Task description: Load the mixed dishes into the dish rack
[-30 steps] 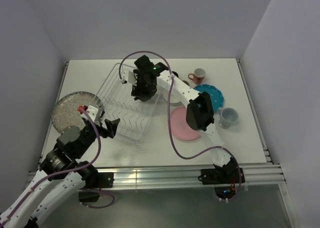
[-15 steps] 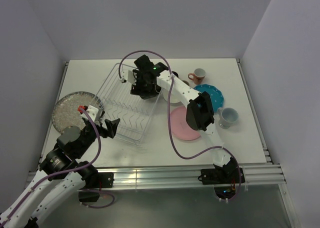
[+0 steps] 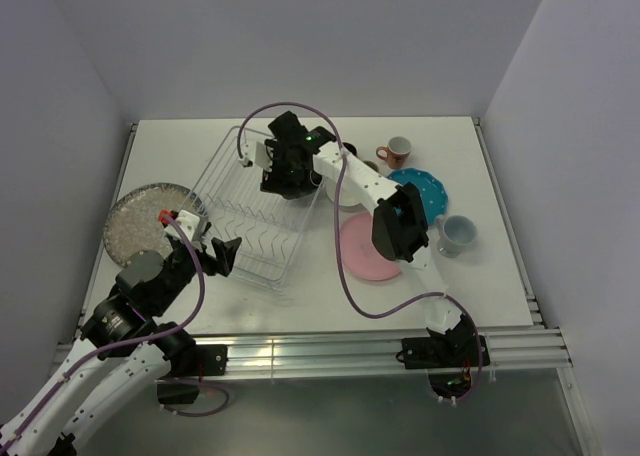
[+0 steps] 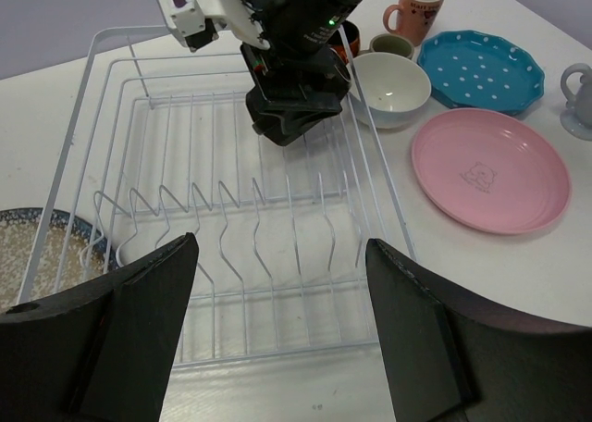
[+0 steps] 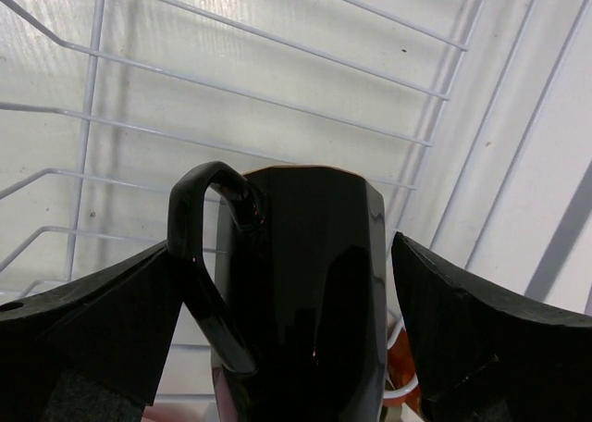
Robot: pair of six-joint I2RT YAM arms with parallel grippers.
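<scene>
right gripper (image 4: 298, 121): black mug (image 5: 305, 255) over dish rack (image 3: 250, 231) | white bowl (image 4: 393, 87) just beside

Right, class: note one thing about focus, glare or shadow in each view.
Top external: even light, only soft shadows under the dish rack. Left wrist: the left gripper looms dark and soft-edged; a small highlight sits in the white bowl. Right wrist: the black mug fills the middle, pale reflections streaking its glaze.

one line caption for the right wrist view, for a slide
Right gripper open around a black mug, just above the dish rack wires.
</scene>
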